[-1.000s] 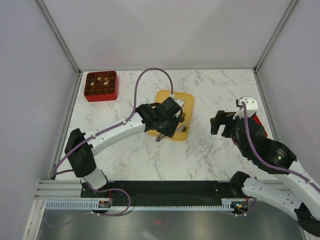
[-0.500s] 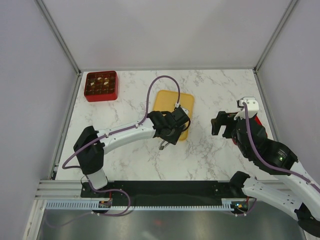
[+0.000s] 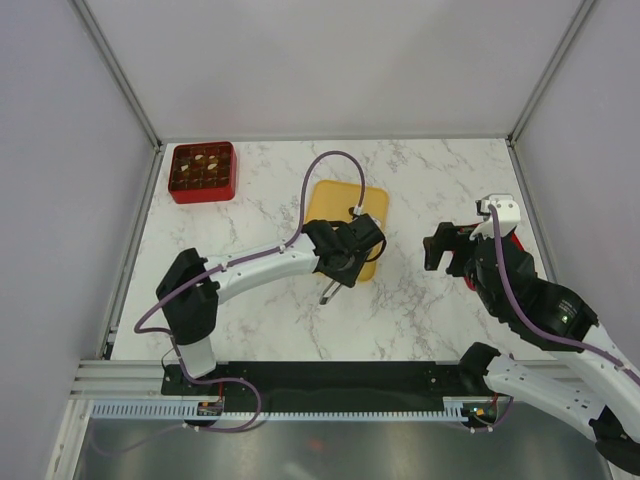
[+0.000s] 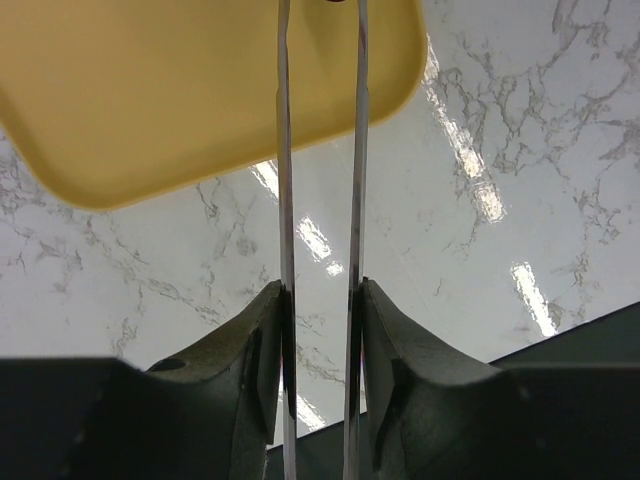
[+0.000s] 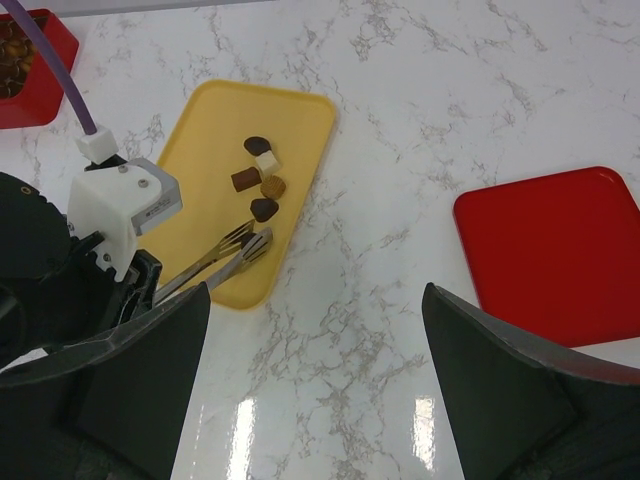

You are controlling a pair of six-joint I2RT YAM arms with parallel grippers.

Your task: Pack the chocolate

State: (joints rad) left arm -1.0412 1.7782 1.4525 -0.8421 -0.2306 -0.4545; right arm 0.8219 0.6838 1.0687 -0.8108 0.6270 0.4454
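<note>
Several small chocolate pieces (image 5: pixel 264 185), dark, brown and white, lie in a cluster on the yellow tray (image 5: pixel 215 140). My left gripper (image 3: pixel 343 262) is shut on metal tongs (image 5: pixel 238 250). The tong tips are over the tray, closed around the nearest dark piece (image 5: pixel 264 209). In the left wrist view the two tong blades (image 4: pixel 283 150) run from my gripper (image 4: pixel 320 300) up onto the tray (image 4: pixel 150 90). My right gripper (image 5: pixel 315 340) is open and empty above bare marble, right of the tray.
A red box with grid compartments (image 3: pixel 202 171) holding some pieces stands at the far left; its corner also shows in the right wrist view (image 5: pixel 30 50). A flat red lid (image 5: pixel 555 250) lies at the right, partly under my right arm (image 3: pixel 515 290).
My left gripper with the tongs has moved down over the tray. The right arm has stayed put.
</note>
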